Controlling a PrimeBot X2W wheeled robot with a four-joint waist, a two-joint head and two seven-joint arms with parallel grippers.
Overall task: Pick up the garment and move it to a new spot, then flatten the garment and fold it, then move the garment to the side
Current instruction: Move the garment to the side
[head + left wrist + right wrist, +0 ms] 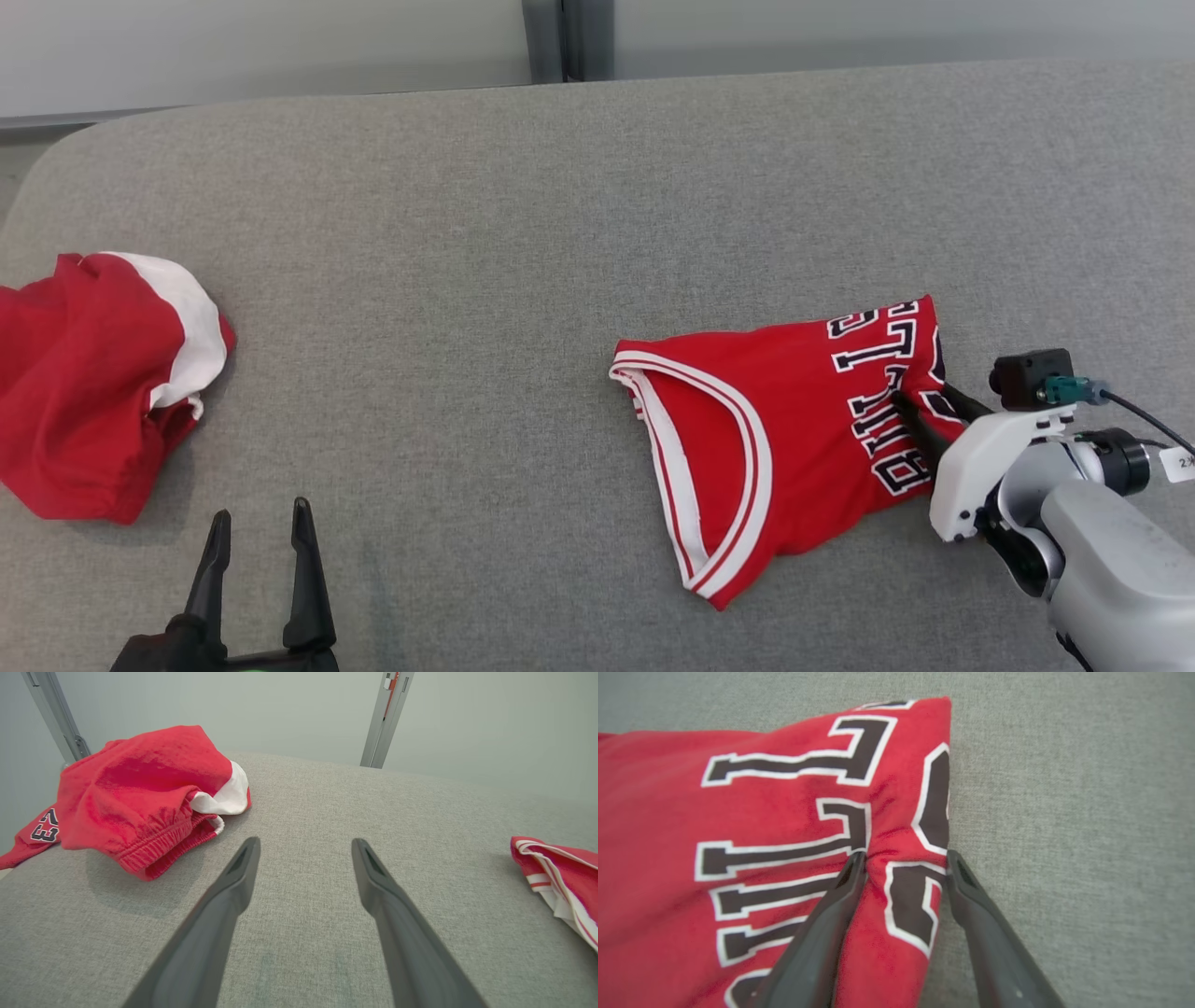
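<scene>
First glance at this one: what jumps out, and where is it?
The red jersey with black-and-white lettering lies right of centre on the grey padded surface. The right gripper has its open fingers straddling the jersey's lettered edge. A crumpled red-and-white garment sits at the far left, and the left gripper is open at the lower left, holding nothing.

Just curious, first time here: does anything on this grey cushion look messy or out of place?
The red shorts at the left lie crumpled in a heap, one end seemingly drooping over the edge. The folded jersey looks tidy.
</scene>
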